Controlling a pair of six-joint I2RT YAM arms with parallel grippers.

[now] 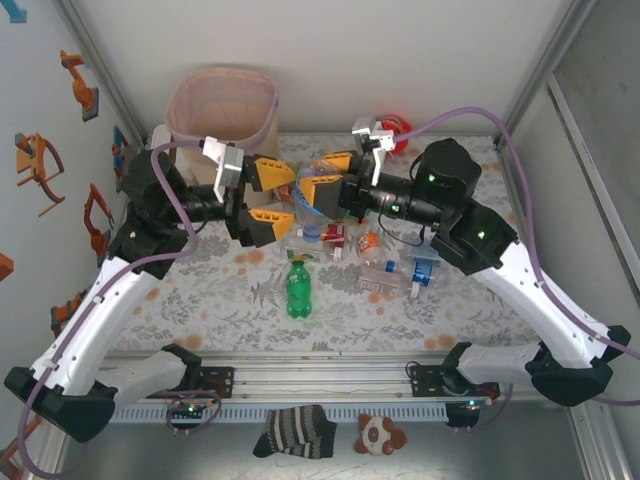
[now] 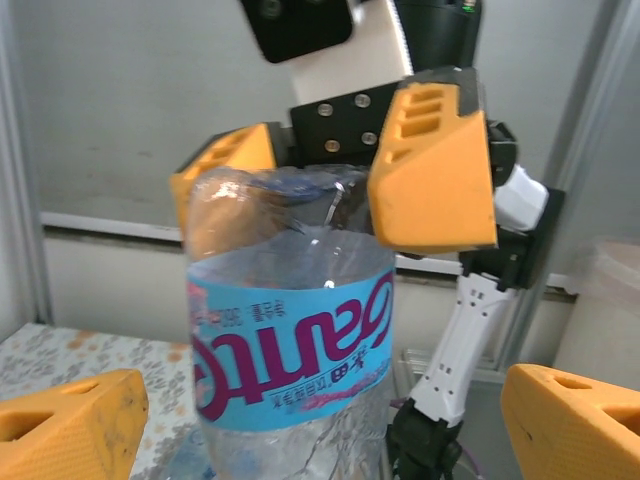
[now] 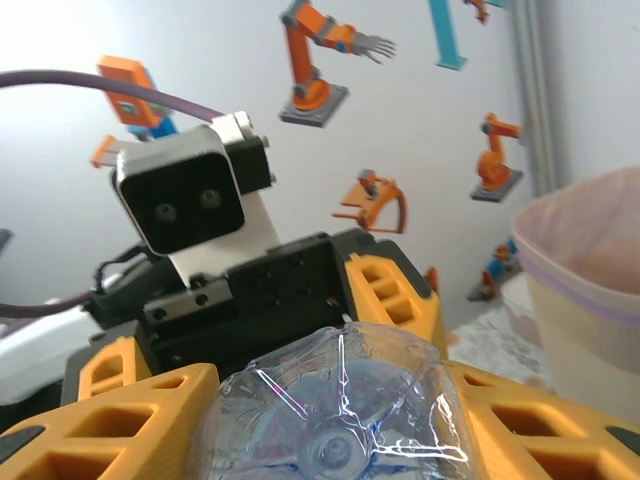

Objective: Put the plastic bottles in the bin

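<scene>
Jaws: right gripper [image 1: 325, 178] clamped on base end of clear bottle [image 2: 290, 350], blue label, held out roughly vertical toward its partner; left gripper [image 1: 272, 198] spread wide, fingers either side of bottle body, not touching, holding nothing; looks like handover set-up
Table [image 1: 220, 290]: floral cloth, work surface
Bin [image 1: 225, 128]: pale pink, far left corner, on left gripper's side; likely reason bottle passes leftward
Loose bottles [image 1: 375, 265]: cluster mid-table below grippers, not yet binned
Green bottle [image 1: 298, 288]: lying alone, toward near edge
</scene>
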